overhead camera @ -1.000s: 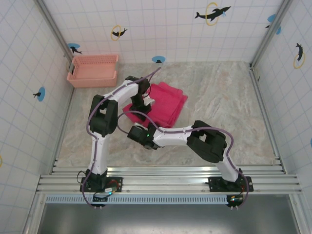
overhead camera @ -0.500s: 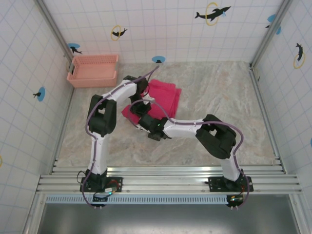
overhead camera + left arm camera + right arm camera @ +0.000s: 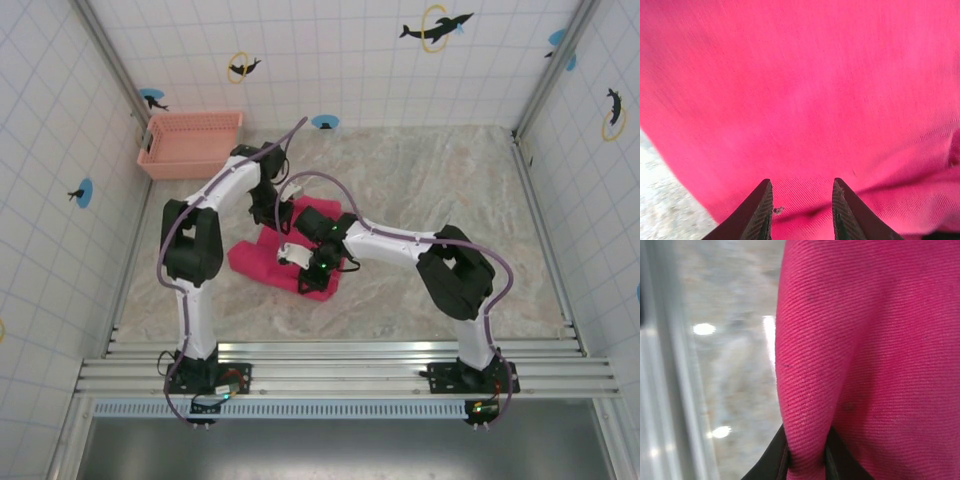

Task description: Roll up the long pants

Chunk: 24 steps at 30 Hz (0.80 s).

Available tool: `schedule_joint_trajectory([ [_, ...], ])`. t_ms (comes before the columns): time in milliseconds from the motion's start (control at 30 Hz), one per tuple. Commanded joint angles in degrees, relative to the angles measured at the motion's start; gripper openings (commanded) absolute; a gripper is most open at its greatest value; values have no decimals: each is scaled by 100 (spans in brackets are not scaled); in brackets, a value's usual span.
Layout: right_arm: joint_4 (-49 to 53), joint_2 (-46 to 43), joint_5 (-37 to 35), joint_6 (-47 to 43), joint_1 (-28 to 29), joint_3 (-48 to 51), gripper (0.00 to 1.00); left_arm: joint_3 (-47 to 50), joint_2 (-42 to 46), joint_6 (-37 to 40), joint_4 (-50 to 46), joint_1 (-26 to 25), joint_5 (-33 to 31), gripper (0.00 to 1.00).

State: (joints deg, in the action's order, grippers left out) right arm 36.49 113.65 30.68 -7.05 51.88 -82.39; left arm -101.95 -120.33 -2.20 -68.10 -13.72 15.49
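Long pants (image 3: pixel 252 260): folded flat left of the desk's (image 3: pixel 450 200) centre. Right hand (image 3: pixel 807 462) pinches a fold of the cloth. Left hand (image 3: pixel 802 202), fingers narrowly apart, hovers above it. Pink basket (image 3: pixel 190 145) in the far-left corner.

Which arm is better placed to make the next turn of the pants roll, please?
Right, I think: the right gripper is shut on a fold of the long pants and could carry it over. The left gripper stands open above flat cloth.
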Motion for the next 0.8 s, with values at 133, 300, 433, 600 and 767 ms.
schedule_joint_trajectory([
  [133, -569, -289, 2712, 1602, -622, -171, 12, 187, 400, 104, -25, 79, -346, 35],
  [300, -546, 286, 3076, 2782, -1090, -602, 12, 405, 605, 105, 16, 84, -253, 34],
  [433, -615, 717, 3054, 3142, -1380, -683, 12, 598, 765, 105, 42, 81, -228, 34],
  [600, -1066, 971, 2850, 3422, -1604, -530, 12, 756, 1090, 73, 87, 82, -769, 33],
  [767, -1264, 1170, 2460, 3489, -1733, -448, 12, 656, 1517, -113, 299, 79, -1224, 35],
])
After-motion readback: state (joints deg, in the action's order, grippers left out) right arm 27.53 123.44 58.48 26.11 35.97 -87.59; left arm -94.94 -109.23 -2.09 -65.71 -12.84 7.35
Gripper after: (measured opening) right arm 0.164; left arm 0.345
